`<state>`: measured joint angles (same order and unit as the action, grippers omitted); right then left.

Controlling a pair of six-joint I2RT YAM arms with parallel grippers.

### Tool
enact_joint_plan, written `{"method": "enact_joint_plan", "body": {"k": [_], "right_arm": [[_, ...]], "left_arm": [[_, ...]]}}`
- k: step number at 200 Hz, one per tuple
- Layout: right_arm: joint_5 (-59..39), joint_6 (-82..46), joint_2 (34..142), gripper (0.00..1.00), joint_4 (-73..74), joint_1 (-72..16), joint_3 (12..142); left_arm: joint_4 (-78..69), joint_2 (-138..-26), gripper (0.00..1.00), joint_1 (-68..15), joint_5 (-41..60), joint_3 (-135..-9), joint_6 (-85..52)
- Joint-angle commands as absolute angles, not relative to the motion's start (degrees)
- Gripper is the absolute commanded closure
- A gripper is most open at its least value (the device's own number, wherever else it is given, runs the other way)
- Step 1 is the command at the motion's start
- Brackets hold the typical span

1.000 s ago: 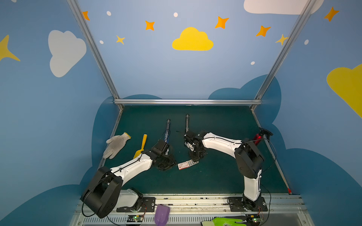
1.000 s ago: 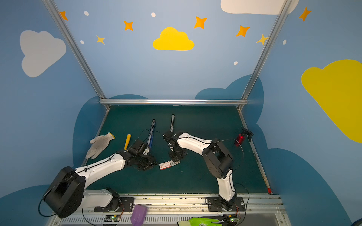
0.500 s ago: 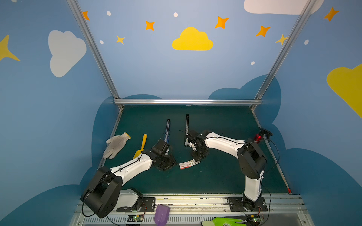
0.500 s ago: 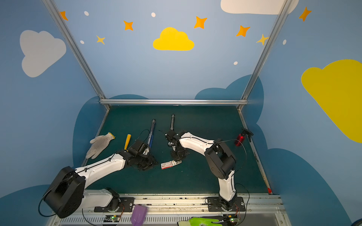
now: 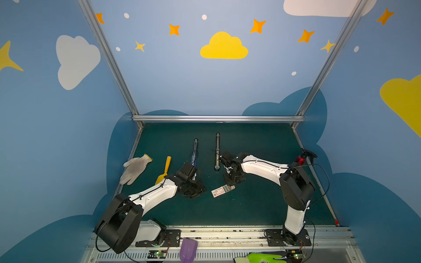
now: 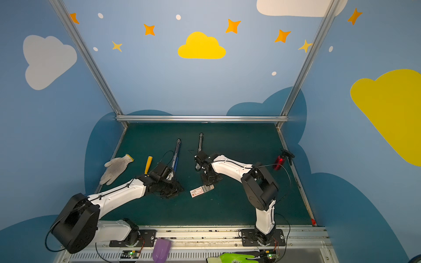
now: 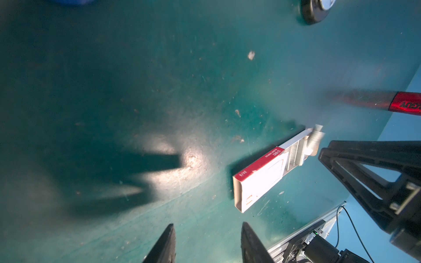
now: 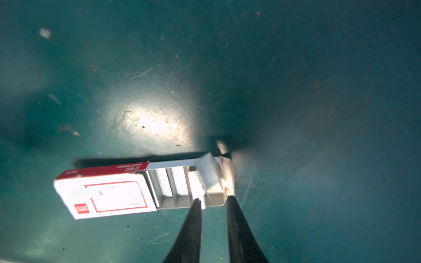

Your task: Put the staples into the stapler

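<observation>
Right gripper [image 8: 213, 198]: jaws a narrow way apart, tips down at the pulled-out end of the staple box [image 8: 107, 193]. One tip sat over the last strip in the tray, the other just outside the tray's end wall. That end was blurred, so I could not tell whether anything was pinched.

Staples [image 8: 173, 182]: grey rows in the open tray, just beside the right tips. The red-and-white sleeve ran off to one side of them. The box lay flat on the green mat [image 5: 250, 205].

Left gripper [image 7: 207, 225]: jaws apart, bare mat between them, nothing held. The box lay ahead of its tips and off to one side, clear of them.

Beyond both grippers lay a blue-sided bar [image 5: 194, 150] and a metal rail [image 5: 217, 148], apart from each other.
</observation>
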<state>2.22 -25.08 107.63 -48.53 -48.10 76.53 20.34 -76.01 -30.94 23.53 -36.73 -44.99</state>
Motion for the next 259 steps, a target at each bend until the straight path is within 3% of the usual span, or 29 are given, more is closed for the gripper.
{"method": "enact_joint_plan", "body": {"k": [1, 43, 105, 189, 259], "right_arm": [[1.0, -25.4, 106.8, 0.76, -47.7, -48.0, 76.4], [1.5, -24.7, 107.5, 0.79, -47.8, -47.6, 76.6], [1.8, -24.1, 110.7, 0.75, -47.9, -47.5, 79.1], [2.4, -24.3, 111.6, 0.86, -47.4, -46.9, 78.2], [2.0, -25.3, 108.7, 0.85, -46.6, -47.0, 73.6]], "left_arm": [[20.5, -76.2, 0.53, -31.0, 23.6, -36.7, -44.6], [20.6, -75.8, 0.53, -31.1, 23.2, -36.2, -44.8], [20.5, -75.5, 0.53, -31.1, 23.0, -35.9, -45.0], [20.4, -74.7, 0.53, -31.1, 23.0, -35.2, -45.5], [20.5, -75.1, 0.53, -31.1, 23.2, -35.6, -45.4]]}}
